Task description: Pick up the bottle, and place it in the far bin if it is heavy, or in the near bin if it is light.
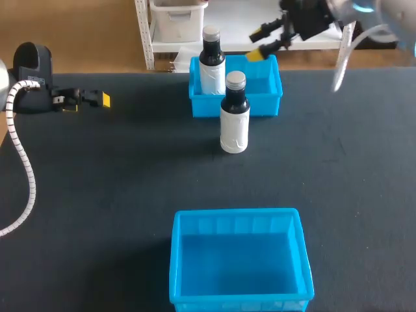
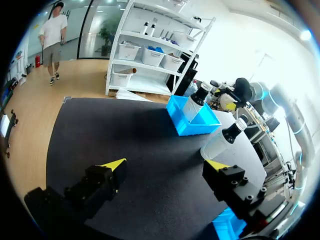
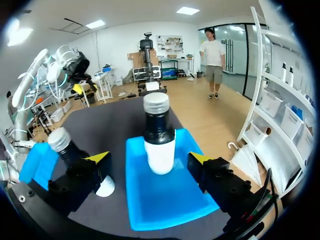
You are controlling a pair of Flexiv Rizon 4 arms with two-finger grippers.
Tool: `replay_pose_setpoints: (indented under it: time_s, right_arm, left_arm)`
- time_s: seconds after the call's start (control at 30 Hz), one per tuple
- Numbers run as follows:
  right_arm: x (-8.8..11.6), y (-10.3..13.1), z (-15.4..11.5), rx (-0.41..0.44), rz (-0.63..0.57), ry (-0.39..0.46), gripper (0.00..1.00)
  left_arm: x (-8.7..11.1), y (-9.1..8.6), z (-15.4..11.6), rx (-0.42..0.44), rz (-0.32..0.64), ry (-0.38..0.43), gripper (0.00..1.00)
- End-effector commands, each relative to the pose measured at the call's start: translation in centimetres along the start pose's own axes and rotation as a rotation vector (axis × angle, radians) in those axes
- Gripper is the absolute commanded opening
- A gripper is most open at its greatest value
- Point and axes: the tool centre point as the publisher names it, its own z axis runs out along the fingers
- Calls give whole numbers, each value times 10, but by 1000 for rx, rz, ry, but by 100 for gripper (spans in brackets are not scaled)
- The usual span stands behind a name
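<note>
One dark bottle (image 1: 212, 62) with a white label and silver cap stands upright in the far blue bin (image 1: 266, 91). A second, matching bottle (image 1: 234, 114) stands on the black table just in front of that bin. My right gripper (image 1: 268, 39) hangs open above the bin's back right corner. In the right wrist view the binned bottle (image 3: 159, 135) stands ahead of the right gripper (image 3: 150, 160), between the lines of its fingers and untouched. The other bottle (image 3: 75, 155) shows beside one finger. My left gripper (image 1: 88, 99) is open and holds nothing at the table's far left.
The near blue bin (image 1: 239, 260) sits at the front middle of the table with nothing in it. In the left wrist view the far bin (image 2: 192, 120), both bottles and my right arm (image 2: 270, 97) lie well ahead of the left gripper (image 2: 165, 166).
</note>
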Motion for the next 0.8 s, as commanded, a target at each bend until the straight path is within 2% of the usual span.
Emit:
replay_pose_setpoints:
  time_s: [0.03, 0.3, 0.6, 0.8]
  right_arm:
    - [9, 11, -35, -98, -5, -6, 100]
    - [22, 41, -62, -61, -9, 2, 100]
    - [33, 78, -63, -34, -30, -4, 100]
    - [37, 98, -54, -14, -59, -4, 100]
  left_arm:
    - [0, 0, 0, 0, 0, 0, 100]
    - [0, 0, 0, 0, 0, 0, 100]
    - [0, 0, 0, 0, 0, 0, 100]
    - [0, 0, 0, 0, 0, 0, 100]
